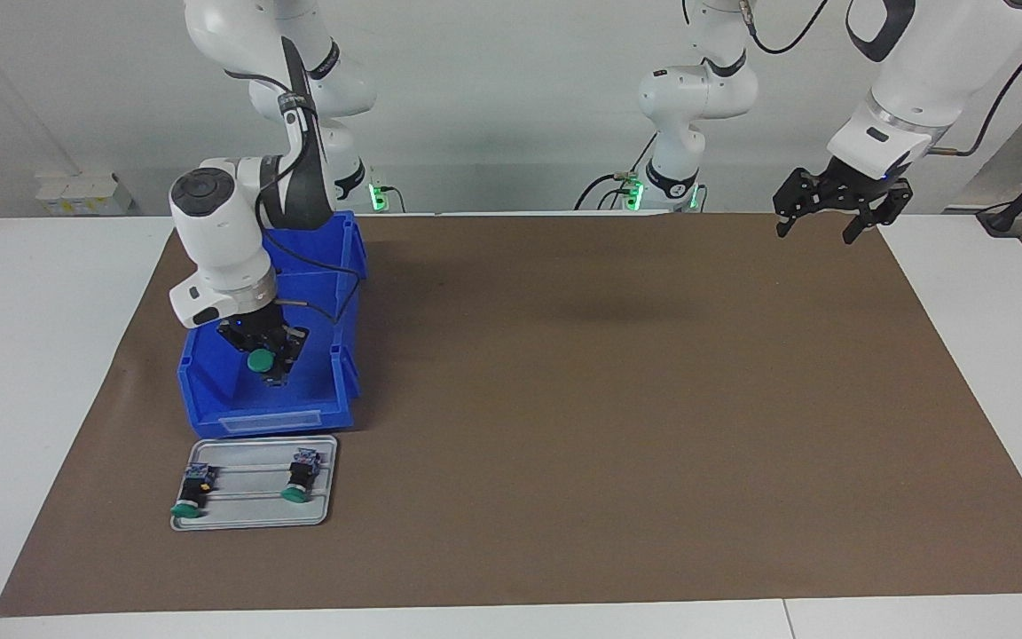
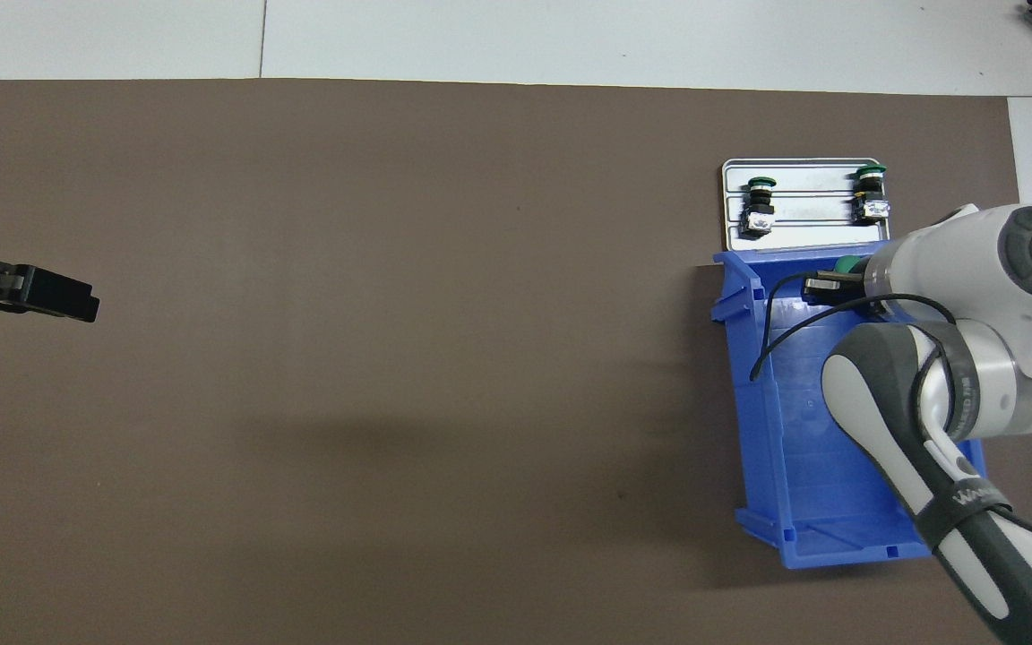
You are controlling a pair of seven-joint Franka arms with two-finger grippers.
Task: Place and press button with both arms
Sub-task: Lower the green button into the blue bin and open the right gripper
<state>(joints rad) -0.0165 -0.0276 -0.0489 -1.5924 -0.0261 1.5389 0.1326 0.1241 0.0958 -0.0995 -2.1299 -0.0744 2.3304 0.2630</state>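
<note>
Facing view is showing the right gripper [image 1: 270, 355] hanging inside the blue bin [image 1: 209, 399], its fingers closing on a button [image 1: 260, 360] whose green cap is pointing out toward the bin's open front; the overhead view is giving only a sliver of that cap [image 2: 849, 263] past the wrist, so I am reading the grip from the facing view. Whether the button is lifting clear of the bin floor I cannot tell. Just in front of the bin, farther from the robots, a grey tray [image 1: 254, 524] is lying with two more buttons on it, one [image 1: 192, 491] toward the table's edge and one [image 1: 301, 477] beside it, both on their sides. The left gripper [image 1: 823, 227] is waiting in the air with its fingers spread, over the mat's side at the left arm's end. As for handling, the button is looking small, light and rigid, with a smooth round cap that would likely be slipping under a pinch; the black body or the blocky terminal end is offering flatter, surer faces, so holding it there is seeming the better bet, and it is leaving the cap free for pressing
</note>
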